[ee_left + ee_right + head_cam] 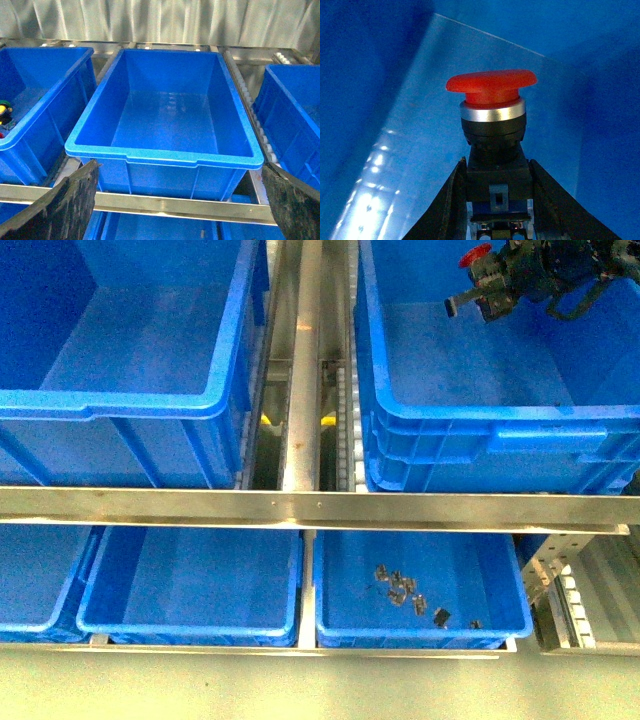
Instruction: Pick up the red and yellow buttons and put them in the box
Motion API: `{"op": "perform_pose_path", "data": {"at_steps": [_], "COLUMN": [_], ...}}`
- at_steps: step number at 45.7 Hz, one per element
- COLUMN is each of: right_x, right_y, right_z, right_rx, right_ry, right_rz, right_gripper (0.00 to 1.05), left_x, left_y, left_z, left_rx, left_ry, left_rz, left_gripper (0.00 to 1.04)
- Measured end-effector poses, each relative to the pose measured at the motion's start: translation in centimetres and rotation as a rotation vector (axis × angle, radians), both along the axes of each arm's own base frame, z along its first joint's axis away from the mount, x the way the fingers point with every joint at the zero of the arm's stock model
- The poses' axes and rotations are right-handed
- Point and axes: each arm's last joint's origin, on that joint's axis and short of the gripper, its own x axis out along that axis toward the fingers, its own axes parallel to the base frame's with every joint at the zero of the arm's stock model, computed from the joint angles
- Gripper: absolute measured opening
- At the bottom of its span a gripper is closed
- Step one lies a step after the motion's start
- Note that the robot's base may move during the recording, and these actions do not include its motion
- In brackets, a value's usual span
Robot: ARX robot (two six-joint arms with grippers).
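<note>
- Right fingers (552,205): closed on the black body of the red button (491,85), one finger on each side of the lower block. The cap and its silver collar stand free beyond the tips.
- Left fingers (60,210): spread wide, holding nothing, facing the left blue bin (165,155), whose floor shows bare.
- Location: in the front view the red button hangs in the air over the far part of the right blue bin (470,435), inside its rim line and above the floor. I judge this bin to be the box for delivery.
- Risk 1: the hold sits low on the body, with the broad cap end out ahead. A jolt could pivot the button between the fingers or let it slide out early.
- Risk 2: if let go from this height, it would likely bounce or roll on the smooth floor. Lowering first seems prudent.
- Risk 3: the bin walls look close in the right wrist view. A descent made too near one could knock the cap.
- Surroundings: a steel cross rail (300,508) spans the front below the bins. A shallow tray (420,632) beneath it holds small metal clips (408,592). Neither lies in the likely path.
- Obstruction: nothing is seen between the button and the bin floor.
- Unidentified: a yellow-and-green item (4,112) shows at the edge of a further bin in the left wrist view, too cropped to name.
</note>
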Motion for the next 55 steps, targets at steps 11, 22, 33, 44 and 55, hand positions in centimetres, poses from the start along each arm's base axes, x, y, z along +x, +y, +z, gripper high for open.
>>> {"op": "perform_pose_path", "data": {"at_steps": [11, 22, 33, 44, 55], "right_x": [7.0, 9.4, 10.1, 9.5, 2.1], "right_y": [-0.3, -0.2, -0.3, -1.0, -2.0], "right_z": [-2.1, -3.7, -5.4, -3.2, 2.4], "right_rx": [-0.011, -0.035, -0.057, 0.001, 0.067], "right_ry": [0.059, 0.097, 0.122, -0.025, -0.128], "right_rz": [-0.138, -0.194, -0.195, -0.217, -0.118], "right_gripper": [0.26, 0.26, 0.39, 0.91, 0.97], "left_x": [0.0, 0.0, 0.0, 0.0, 0.0], "left_y": [0.0, 0.0, 0.0, 0.0, 0.0], "left_z": [0.0, 0.0, 0.0, 0.0, 0.0], "left_rx": [0.0, 0.0, 0.0, 0.0, 0.0], "left_ry": [0.0, 0.0, 0.0, 0.0, 0.0], "left_rz": [0.0, 0.0, 0.0, 0.0, 0.0], "left_gripper": [0.97, 0.97, 0.97, 0.97, 0.97]}}
